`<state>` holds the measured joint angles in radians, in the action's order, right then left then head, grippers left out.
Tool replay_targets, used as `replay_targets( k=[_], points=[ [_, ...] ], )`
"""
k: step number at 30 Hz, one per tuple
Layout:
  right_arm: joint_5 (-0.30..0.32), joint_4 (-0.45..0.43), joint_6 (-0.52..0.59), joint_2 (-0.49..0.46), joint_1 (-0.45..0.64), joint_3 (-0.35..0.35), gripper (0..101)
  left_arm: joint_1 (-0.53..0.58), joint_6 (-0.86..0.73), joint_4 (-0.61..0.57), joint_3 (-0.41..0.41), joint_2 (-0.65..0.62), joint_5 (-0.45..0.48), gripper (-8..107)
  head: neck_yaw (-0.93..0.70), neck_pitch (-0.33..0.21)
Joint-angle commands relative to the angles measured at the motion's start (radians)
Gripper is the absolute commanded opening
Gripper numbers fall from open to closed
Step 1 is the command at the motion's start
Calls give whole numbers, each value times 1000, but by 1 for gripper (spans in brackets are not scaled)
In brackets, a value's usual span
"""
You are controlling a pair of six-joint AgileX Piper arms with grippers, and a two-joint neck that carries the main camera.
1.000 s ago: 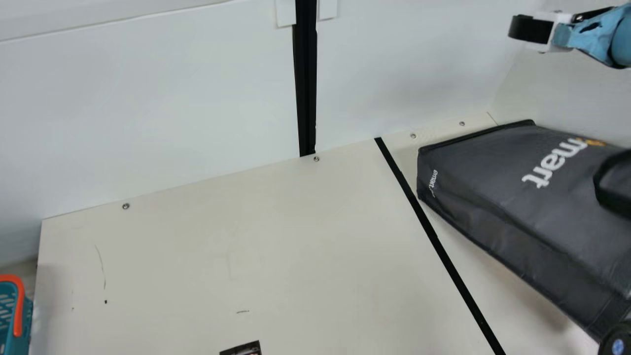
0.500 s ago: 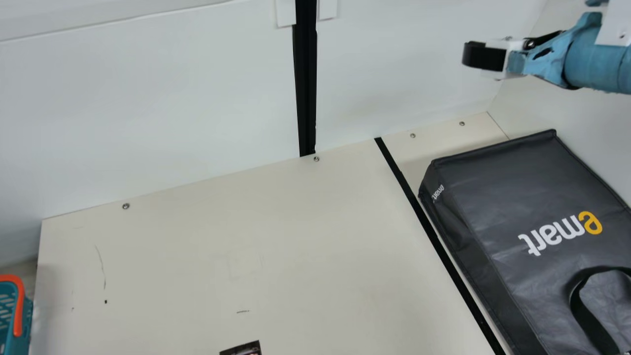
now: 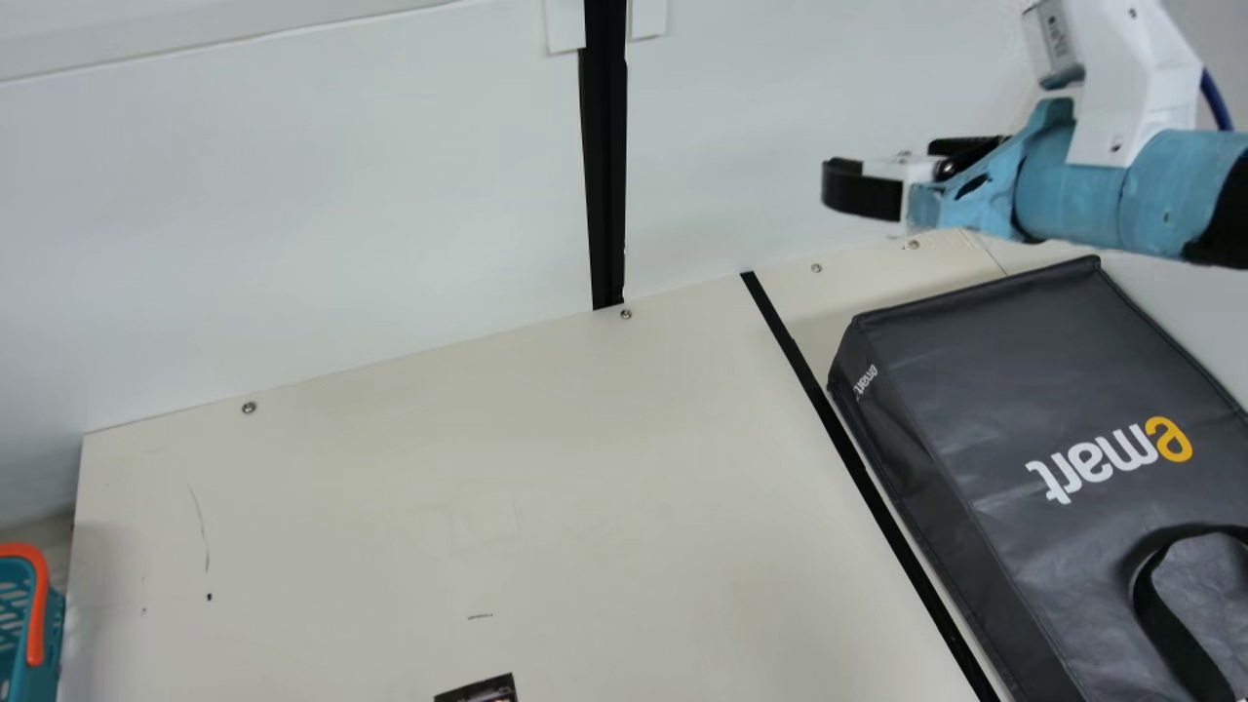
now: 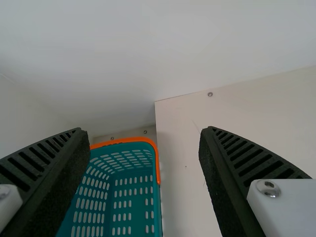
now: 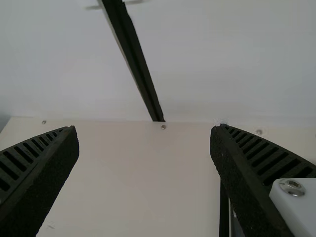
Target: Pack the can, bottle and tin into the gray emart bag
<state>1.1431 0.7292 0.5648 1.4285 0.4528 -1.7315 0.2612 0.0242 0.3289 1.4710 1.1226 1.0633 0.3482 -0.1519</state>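
The gray emart bag point(image 3: 1063, 390) is lying flat on the right side of the tabletop point(image 3: 439, 487), just beside a black strip point(image 3: 812, 382), its dark handle point(image 3: 1170, 634) curving across the upper face. The right claw point(image 3: 840, 187) is hanging in the air toward the bag's far end, its ribbed fingers standing wide open and gripping nothing. The left claw point(image 4: 140, 132) is also standing open and empty, facing a teal basket point(image 4: 156, 207) with an orange rim, which is sitting beside the tabletop's left edge.
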Motion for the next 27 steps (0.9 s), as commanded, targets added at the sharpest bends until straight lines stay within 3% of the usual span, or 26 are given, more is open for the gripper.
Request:
replay_targets(
  k=[1,13,20,27],
  points=[
    [-9,0,4,-14,-14,41,91,0,0,0,0,0,0,90,1,-23],
    [-90,-39,32,-114,-101,216,91,0,0,0,0,0,0,90,1,-23],
    [-217,-151,32,-180,-162,316,91,0,0,0,0,0,0,90,1,-23],
    [-354,-320,-33,-239,-238,415,91,0,0,0,0,0,0,90,1,-23]
  ],
)
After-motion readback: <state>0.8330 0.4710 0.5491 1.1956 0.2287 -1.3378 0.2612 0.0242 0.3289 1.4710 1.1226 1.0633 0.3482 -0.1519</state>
